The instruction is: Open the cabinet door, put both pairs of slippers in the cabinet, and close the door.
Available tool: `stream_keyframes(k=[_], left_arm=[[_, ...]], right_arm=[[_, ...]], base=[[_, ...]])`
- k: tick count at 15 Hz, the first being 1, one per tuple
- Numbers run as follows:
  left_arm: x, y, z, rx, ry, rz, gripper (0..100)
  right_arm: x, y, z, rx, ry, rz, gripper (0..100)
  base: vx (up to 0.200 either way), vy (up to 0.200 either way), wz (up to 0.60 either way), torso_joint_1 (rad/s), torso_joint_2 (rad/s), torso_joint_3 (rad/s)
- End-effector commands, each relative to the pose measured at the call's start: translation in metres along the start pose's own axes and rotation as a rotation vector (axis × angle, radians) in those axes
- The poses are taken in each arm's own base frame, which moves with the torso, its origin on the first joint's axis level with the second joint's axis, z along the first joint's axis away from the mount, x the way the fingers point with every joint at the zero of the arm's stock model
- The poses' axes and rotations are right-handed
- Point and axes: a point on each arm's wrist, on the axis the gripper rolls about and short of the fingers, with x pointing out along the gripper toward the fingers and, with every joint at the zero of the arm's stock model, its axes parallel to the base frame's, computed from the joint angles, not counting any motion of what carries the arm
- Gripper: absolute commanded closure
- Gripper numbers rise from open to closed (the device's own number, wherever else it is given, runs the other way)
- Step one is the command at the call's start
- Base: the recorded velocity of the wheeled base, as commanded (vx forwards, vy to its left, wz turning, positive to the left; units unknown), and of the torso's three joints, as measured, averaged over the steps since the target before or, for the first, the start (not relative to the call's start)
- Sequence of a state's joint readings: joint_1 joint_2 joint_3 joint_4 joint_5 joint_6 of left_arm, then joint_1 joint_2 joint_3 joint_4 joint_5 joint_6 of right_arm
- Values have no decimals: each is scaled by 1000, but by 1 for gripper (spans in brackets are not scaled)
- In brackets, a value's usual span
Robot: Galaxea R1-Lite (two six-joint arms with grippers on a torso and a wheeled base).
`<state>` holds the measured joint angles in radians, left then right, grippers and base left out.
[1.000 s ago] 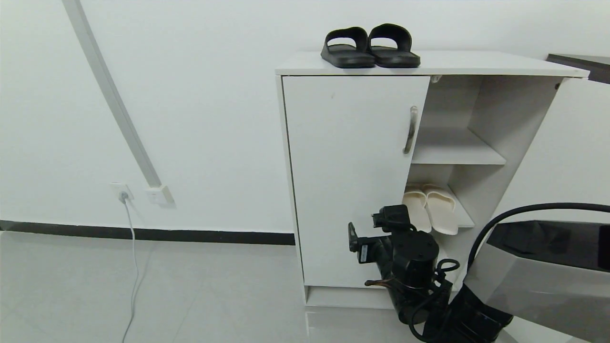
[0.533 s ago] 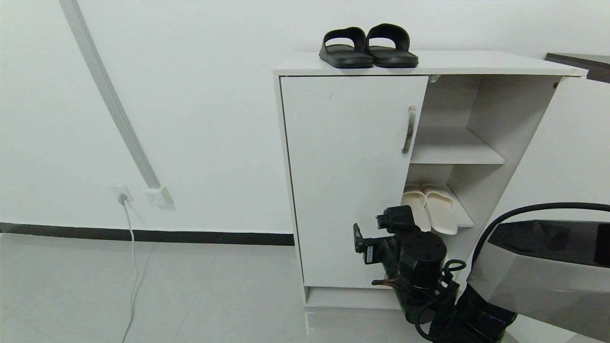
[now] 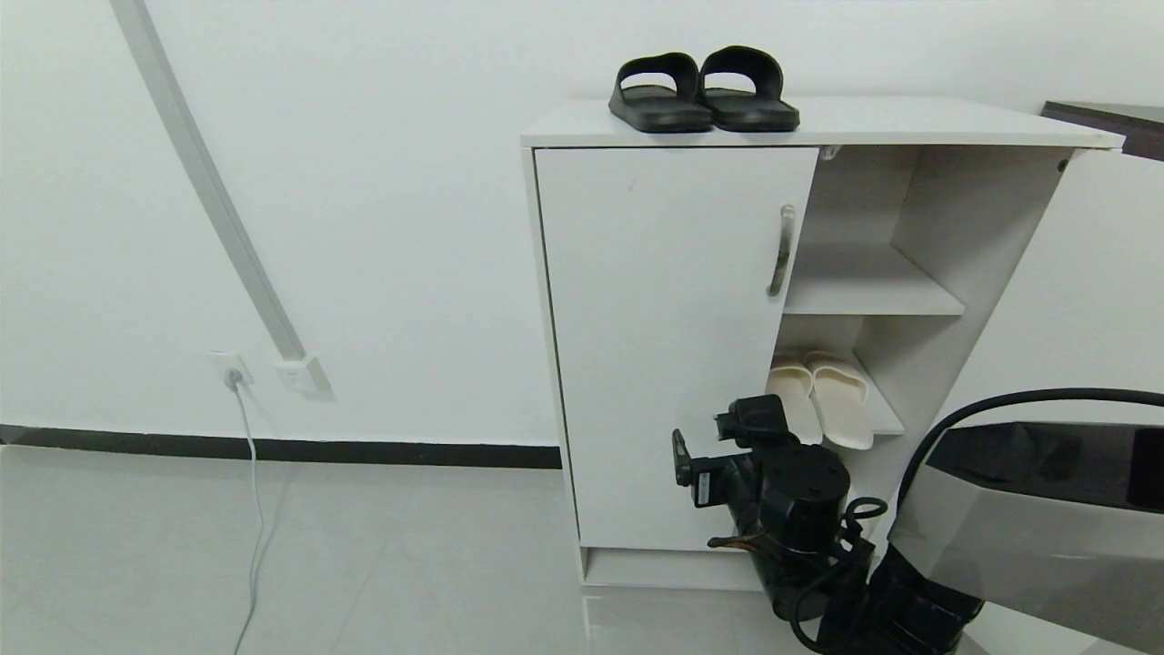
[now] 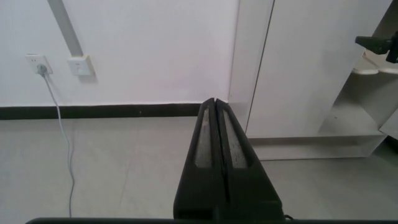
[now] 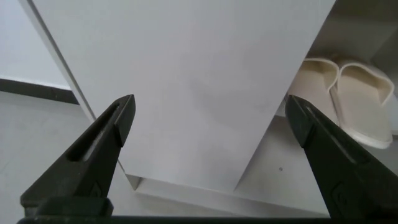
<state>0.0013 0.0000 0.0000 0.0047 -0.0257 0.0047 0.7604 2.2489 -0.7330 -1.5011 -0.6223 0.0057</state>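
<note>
Right wrist view: the right gripper (image 5: 210, 106) has its fingers spread wide and empty, with the cream slippers (image 5: 348, 93) on a shelf (image 5: 292, 155) just past one finger. The left gripper (image 4: 215, 106) is pinched together, empty. Next, I think: reach up for the black slippers (image 3: 705, 91) atop the cabinet (image 3: 909, 123).

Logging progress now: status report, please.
Left gripper shut, empty. Right gripper open, facing closed door. White slippers shelved; black slippers atop cabinet. Other door open.

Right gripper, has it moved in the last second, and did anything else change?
The right gripper, open and empty, held still before the closed left door. The cream slippers on the lower shelf and the black slippers on the cabinet top stayed put.
</note>
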Motion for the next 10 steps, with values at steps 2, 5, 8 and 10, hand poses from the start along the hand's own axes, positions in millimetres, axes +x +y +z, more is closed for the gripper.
stream_keyframes(k=[2,5,8,10], left_arm=[[0,0,0,0,0,1,100],[0,0,0,0,1,1,100],[0,0,0,0,0,1,100],[0,0,0,0,0,0,100]], right_arm=[[0,0,-1,0,0,0,0],[0,0,-1,0,0,0,0],[0,1,-1,-2,2,1,0],[-1,0,-1,-8,-1,2,0]], base=[[0,0,0,32,-344,-305],[0,0,0,59,-427,-356],[0,0,0,106,-445,-349],[0,0,0,129,-466,-332]])
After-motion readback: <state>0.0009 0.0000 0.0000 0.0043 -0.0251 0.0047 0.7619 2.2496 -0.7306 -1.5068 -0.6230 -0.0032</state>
